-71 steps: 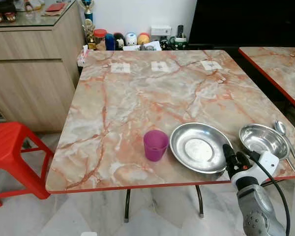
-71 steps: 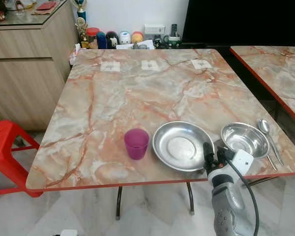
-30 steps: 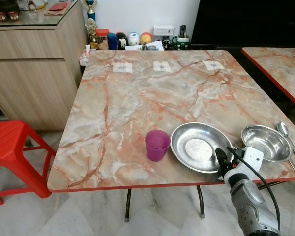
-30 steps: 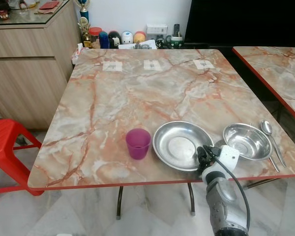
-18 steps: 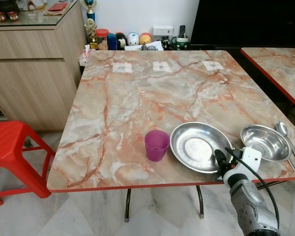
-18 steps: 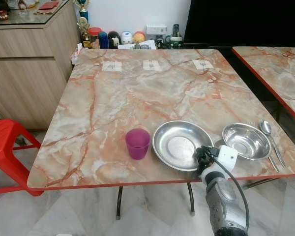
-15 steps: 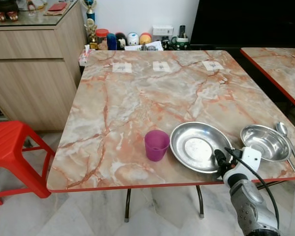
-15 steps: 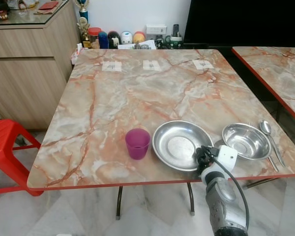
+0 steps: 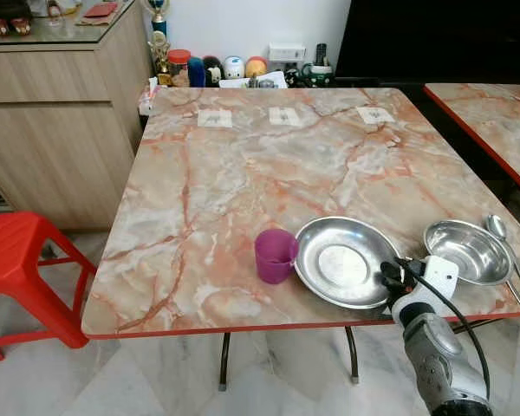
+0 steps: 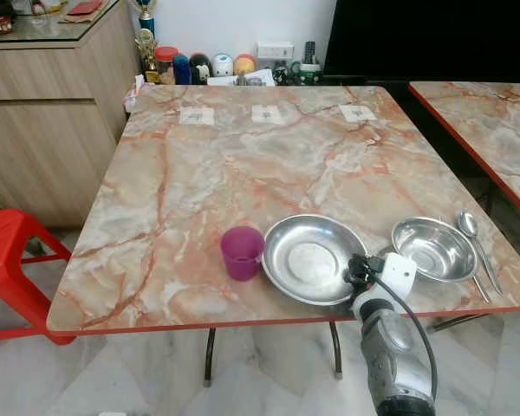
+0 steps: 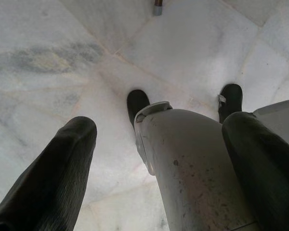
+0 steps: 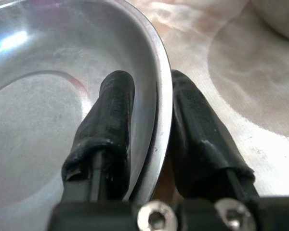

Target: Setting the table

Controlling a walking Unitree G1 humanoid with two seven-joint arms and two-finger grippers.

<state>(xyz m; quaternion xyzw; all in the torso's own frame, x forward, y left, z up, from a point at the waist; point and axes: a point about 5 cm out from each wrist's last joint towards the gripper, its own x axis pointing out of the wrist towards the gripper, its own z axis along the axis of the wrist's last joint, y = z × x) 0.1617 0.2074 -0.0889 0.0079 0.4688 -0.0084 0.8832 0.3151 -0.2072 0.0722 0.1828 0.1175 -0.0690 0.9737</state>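
Right gripper (image 9: 388, 276) pinching plate (image 9: 340, 262) rim at lower right, purple cup (image 9: 275, 256) touching its left edge, bowl (image 9: 465, 251) right.

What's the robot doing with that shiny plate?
The robot is setting the table. Its right gripper has pinched the rim of the big metal plate, with one of the jaws inside the rim and one outside. The plate sits near the front edge of the marble table, right up against a purple cup. A smaller metal bowl and a spoon lie off to the right. The left gripper just hangs down over the floor.
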